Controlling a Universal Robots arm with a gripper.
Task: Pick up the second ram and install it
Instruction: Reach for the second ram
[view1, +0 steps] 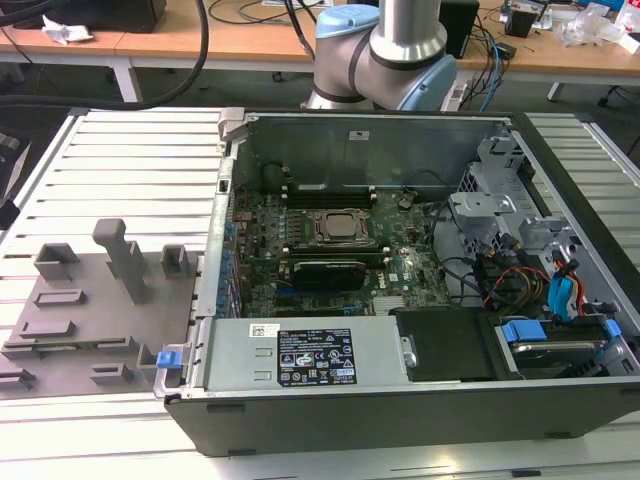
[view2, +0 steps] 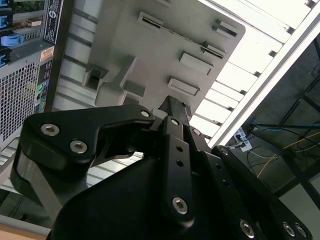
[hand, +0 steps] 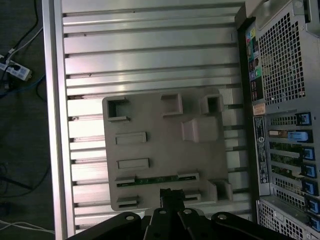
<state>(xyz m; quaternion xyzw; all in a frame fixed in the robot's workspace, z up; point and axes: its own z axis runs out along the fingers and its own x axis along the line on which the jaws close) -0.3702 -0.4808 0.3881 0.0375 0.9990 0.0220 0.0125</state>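
Gripper: the gripper (hand: 170, 196) is hovering over the grey fixture tray (hand: 150, 120), its fingertips seemingly pressing together and carrying nothing
Ram: the second ram (hand: 155, 179) is sitting in a holder near the tray's edge, outside the computer case (hand: 280, 125)
Relation: the ram is lying just beyond the fingertips, its long axis pointing towards the case

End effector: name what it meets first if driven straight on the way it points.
Probably the green ram stick lying in the gray fixture tray, or the tray right beside it; depth is unclear.
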